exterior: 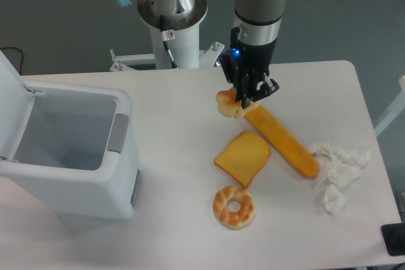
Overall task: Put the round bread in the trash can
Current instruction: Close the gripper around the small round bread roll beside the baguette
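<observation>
The round bread point(225, 103), a small golden bun with pale edges, is right of the table's centre, partly hidden under the gripper. My gripper point(245, 98) points straight down onto the bun's right side, and its fingers look closed on it. Whether the bun is off the table cannot be told. The trash can point(82, 184), a large white-grey bin, stands at the left with its lid swung open and its inside visible.
A long orange loaf point(283, 141) lies just right of the bun. A square toast slice point(243, 157) and a ring-shaped bread point(234, 207) lie in front. Crumpled white paper point(335, 169) is at the right edge, a black object point(395, 239) at the corner.
</observation>
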You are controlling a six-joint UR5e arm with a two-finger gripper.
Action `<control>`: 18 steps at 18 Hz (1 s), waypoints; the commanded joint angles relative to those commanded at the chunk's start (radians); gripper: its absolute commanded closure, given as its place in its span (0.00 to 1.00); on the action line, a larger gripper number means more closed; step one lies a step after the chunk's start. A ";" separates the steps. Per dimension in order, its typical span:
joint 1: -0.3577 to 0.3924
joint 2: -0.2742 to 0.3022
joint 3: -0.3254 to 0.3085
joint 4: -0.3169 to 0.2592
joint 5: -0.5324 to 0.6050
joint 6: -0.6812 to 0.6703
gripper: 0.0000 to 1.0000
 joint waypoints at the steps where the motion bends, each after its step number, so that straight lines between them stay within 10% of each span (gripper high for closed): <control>1: 0.000 0.000 0.000 0.000 -0.005 -0.006 0.79; 18: 0.012 0.003 0.008 0.002 -0.069 -0.071 0.79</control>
